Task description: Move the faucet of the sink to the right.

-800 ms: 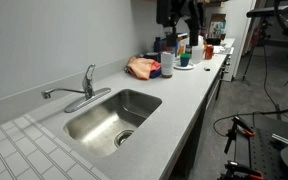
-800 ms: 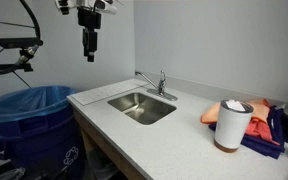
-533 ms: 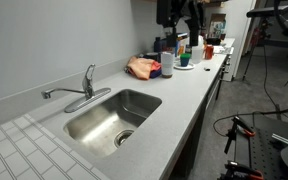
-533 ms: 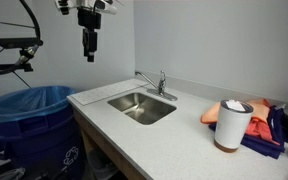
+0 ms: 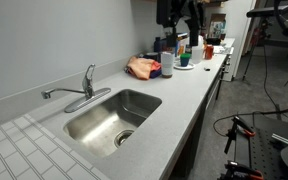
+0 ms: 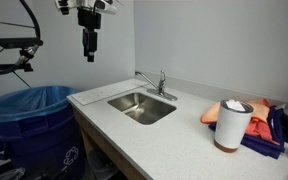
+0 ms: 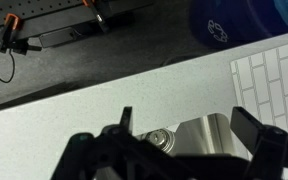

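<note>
One faucet (image 5: 84, 85) stands behind the sink (image 5: 134, 105) on the tabletop (image 5: 179, 95), its thin spout lying along the back rim. The claw (image 6: 88, 52) hangs high and well apart, on the side where the spout points, jaws open and empty.

Opposite exterior views share the sink (image 5: 102, 113) (image 6: 140, 104); wrist looks down
</note>
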You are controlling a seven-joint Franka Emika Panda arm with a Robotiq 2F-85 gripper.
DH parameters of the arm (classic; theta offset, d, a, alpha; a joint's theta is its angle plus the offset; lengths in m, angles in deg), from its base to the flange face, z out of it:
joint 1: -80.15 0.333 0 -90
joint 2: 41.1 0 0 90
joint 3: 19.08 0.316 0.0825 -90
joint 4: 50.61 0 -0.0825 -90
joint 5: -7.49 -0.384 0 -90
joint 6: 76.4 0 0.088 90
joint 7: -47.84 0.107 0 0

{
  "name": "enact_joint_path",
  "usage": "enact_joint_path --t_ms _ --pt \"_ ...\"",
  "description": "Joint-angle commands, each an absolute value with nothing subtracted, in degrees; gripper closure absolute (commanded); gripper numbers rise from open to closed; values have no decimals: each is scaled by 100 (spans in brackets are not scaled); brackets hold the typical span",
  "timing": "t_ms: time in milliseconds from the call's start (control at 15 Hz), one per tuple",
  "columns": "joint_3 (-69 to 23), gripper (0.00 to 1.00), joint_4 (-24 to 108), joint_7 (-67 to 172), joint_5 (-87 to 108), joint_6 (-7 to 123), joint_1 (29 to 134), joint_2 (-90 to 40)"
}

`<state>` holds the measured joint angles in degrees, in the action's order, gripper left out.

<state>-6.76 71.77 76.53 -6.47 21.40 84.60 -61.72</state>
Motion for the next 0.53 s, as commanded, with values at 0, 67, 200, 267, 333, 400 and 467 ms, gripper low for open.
enact_joint_path --t_ms 0,67,200,267,333,400,467 --pt "-693 0 7162 7661 -639 2125 8480 -6166" --pt "-693 0 7162 7661 -639 2125 8480 -6166" --pt "-693 0 7162 7661 -639 2125 8480 -6166" --pt "-674 0 7141 7683 -639 2140 8486 -6122" --pt "-643 0 7098 7701 -640 2152 8503 -6060" --pt "-610 0 7051 7726 -640 2193 8517 -5997" --pt "-577 0 6982 7766 -651 2232 8528 -5913"
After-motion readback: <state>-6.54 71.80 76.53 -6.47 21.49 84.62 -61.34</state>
